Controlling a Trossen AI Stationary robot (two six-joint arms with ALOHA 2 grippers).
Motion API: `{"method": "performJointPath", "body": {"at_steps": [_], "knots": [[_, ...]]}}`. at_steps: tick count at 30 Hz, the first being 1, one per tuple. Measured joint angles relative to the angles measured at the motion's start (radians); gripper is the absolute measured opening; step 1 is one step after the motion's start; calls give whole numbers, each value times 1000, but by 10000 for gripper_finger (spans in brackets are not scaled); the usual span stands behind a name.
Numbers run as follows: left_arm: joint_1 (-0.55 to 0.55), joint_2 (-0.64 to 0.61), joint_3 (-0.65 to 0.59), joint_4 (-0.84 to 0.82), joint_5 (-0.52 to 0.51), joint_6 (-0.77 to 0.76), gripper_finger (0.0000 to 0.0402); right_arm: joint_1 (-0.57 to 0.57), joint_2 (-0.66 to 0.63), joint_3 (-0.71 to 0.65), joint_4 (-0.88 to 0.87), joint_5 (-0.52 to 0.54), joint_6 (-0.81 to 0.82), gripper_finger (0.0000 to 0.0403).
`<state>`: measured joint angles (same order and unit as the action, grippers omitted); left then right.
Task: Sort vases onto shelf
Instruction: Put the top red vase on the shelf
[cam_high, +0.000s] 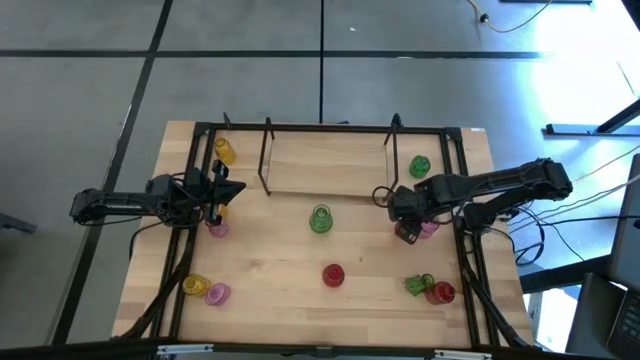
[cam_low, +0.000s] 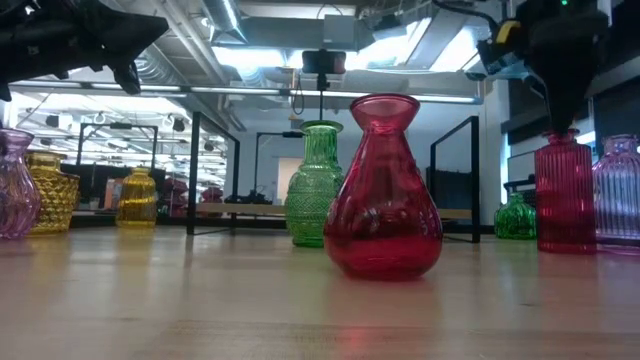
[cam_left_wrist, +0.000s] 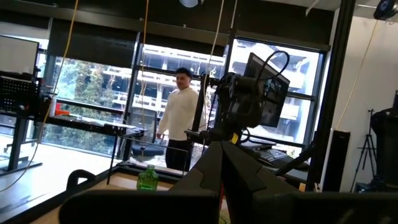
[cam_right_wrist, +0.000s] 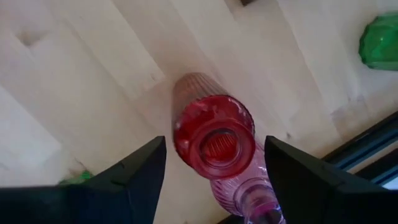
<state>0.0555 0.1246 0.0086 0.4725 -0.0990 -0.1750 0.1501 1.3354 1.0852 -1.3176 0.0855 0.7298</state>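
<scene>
My right gripper (cam_high: 405, 218) points down, open, over a red ribbed vase (cam_right_wrist: 213, 135) that stands upright on the table at the right; its fingers stand on either side of the vase's mouth without touching it. A pink ribbed vase (cam_right_wrist: 247, 191) stands right beside the red one. In the low view the same red vase (cam_low: 565, 195) stands under that gripper (cam_low: 560, 105). My left gripper (cam_high: 226, 190) is shut and held above the table at the left, over a pink vase (cam_high: 217, 229). The shelf (cam_high: 325, 172) lies at the far middle with nothing on it.
Other vases stand about the table: green (cam_high: 320, 219) at the middle, round red (cam_high: 333, 274) nearer, green (cam_high: 419, 166) and yellow (cam_high: 225, 150) at the shelf's ends, yellow and pink (cam_high: 207, 290) near left, green and red (cam_high: 430, 289) near right. A person (cam_left_wrist: 179, 118) stands beyond the table.
</scene>
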Motion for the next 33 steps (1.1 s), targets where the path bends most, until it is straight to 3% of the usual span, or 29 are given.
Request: {"method": "performJointPath", "body": {"at_steps": [23,27,33], "knots": [[0,0,0,-1,0,0,1,0,-39,-34,30,-21,-16,251],[0,0,0,0,0,0,1,0,-39,-34,30,-26,-17,224],[0,0,0,0,0,0,1,0,-39,-33,31,-25,-29,146]]}}
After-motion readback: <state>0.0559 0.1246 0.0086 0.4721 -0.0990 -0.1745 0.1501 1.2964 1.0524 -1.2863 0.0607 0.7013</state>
